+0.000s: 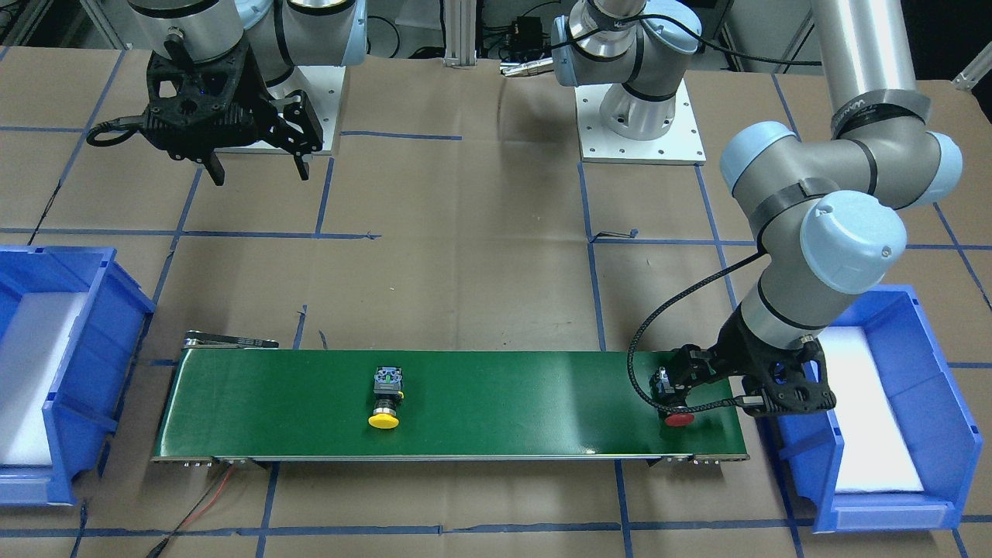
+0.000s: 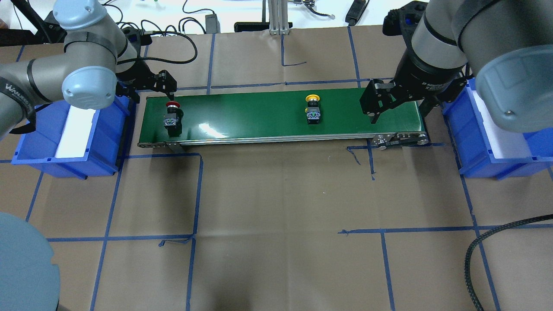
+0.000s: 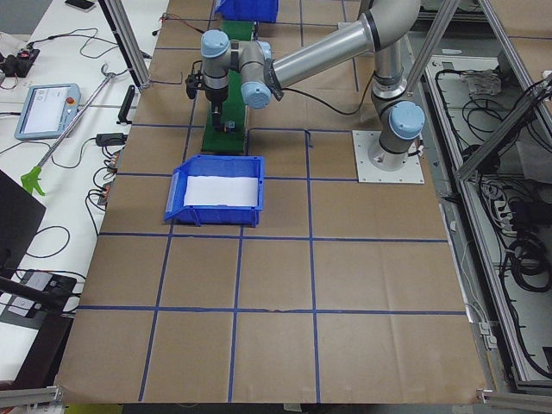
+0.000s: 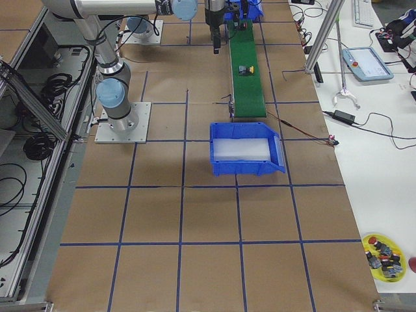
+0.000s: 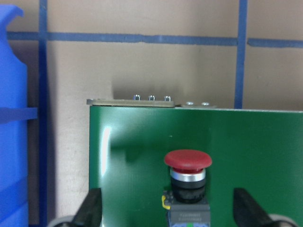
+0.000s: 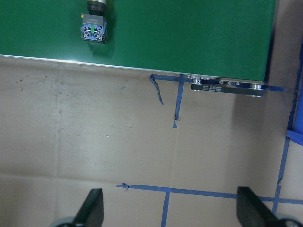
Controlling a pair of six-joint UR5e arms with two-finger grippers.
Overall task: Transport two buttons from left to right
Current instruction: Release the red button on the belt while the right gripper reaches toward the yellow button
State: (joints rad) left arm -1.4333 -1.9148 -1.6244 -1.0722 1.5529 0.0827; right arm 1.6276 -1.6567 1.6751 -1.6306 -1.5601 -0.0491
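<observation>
Brown-papered desk, green conveyor belt near the far edge: red button lies at its left end, cap toward that edge, between the wide-spread jaws of the left gripper; yellow button mid-belt, right gripper hovering agape beyond.

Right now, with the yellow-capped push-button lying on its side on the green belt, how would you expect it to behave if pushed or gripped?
The yellow-capped push-button probably won't roll far: its squarish rear block lies on the green belt. It looks rigid, so gripping the block should hold. The rounded yellow cap seems likelier to slip.
</observation>
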